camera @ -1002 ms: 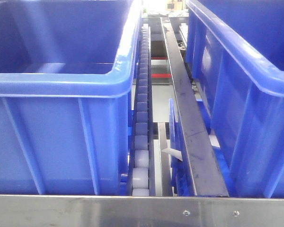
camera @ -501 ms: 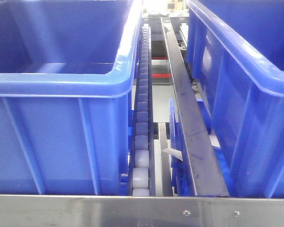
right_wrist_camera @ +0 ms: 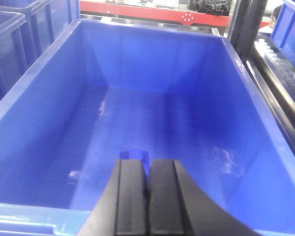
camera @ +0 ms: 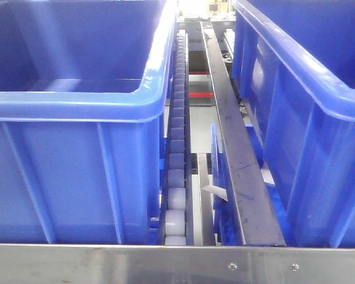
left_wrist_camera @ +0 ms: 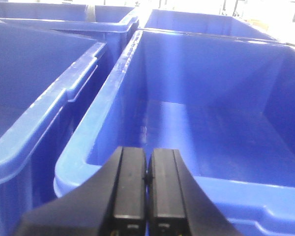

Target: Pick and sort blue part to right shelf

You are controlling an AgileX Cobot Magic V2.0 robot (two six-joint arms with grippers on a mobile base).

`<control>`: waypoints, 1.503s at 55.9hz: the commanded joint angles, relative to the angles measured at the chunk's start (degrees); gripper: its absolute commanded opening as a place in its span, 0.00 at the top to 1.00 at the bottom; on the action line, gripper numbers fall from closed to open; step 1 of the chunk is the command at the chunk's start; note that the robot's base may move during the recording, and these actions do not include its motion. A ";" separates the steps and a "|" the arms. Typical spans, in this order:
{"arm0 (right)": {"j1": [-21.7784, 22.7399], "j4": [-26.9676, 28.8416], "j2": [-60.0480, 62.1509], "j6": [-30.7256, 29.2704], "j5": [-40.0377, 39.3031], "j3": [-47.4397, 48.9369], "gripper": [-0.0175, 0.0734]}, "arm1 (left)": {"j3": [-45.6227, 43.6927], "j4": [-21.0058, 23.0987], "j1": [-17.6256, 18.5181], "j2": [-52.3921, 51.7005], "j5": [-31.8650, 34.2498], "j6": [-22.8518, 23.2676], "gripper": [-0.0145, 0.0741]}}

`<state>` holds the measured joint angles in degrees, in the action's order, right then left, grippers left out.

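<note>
In the right wrist view a small blue part [right_wrist_camera: 133, 154] shows on the floor of a big blue bin [right_wrist_camera: 162, 64], just past the tips of my right gripper [right_wrist_camera: 147, 164]. The black fingers [right_wrist_camera: 130, 196] are pressed together, and most of the part is hidden behind them. I cannot tell whether they touch it. In the left wrist view my left gripper [left_wrist_camera: 147, 156] is shut and empty above the near rim of another blue bin [left_wrist_camera: 211, 118], whose floor is bare. Neither gripper shows in the front view.
The front view shows two tall blue bins, left [camera: 77, 106] and right [camera: 307, 89], with a roller track [camera: 176, 148] and a dark rail [camera: 234, 142] between them, and a metal ledge [camera: 177, 263] in front. More blue bins [left_wrist_camera: 34, 98] stand left of the left gripper.
</note>
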<state>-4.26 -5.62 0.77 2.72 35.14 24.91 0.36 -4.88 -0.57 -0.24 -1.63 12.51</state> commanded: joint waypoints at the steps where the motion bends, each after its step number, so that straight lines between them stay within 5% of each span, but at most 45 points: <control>1: 0.45 -0.71 0.60 -0.13 -5.02 1.40 0.74 | 1.73 0.68 0.93 -1.49 5.83 0.03 0.70; 25: 0.45 -0.71 0.60 -0.13 -5.02 1.40 0.74 | 1.73 0.68 5.42 -1.49 6.33 0.03 0.70; 63: 0.45 -0.71 0.60 -0.13 -5.02 1.40 0.74 | 1.73 0.68 5.29 -1.49 6.33 0.03 0.70; 84: 2.58 7.63 0.88 -0.19 -24.93 -18.65 0.74 | 1.73 0.68 5.29 -1.49 6.33 0.03 0.70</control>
<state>-2.99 0.00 0.77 2.72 20.36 7.65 0.36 -4.77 4.44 -0.24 -0.43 12.51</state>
